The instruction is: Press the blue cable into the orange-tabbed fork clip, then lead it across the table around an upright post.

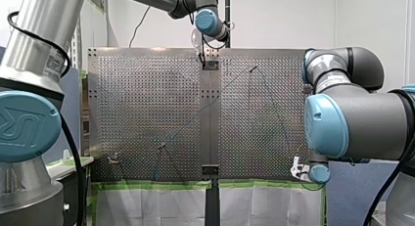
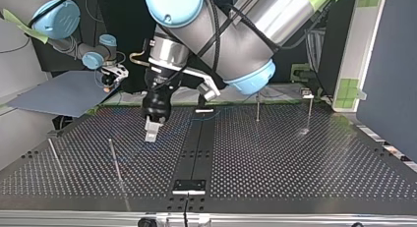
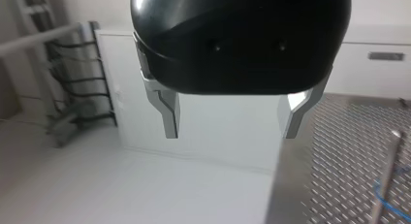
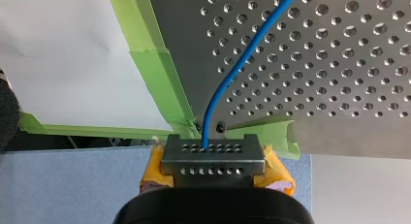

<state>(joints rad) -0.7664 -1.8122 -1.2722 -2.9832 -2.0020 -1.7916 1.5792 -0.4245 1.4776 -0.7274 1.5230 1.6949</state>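
Observed: right gripper [image 4: 213, 153] has its yellow pads clamped on the blue cable [image 4: 241, 61], just off the edge of the perforated table [image 4: 339, 64]; from the pads the cable runs out over the table. The left gripper [image 3: 232, 120] has its fingers spread and holds nothing, hovering over the table's opposite edge. The fork clip cannot be identified. Risks: a thin cable in a flat pinch may slip out under a pull across the table, and slack may snag on the wrong upright post [image 2: 257, 106] standing on the table.
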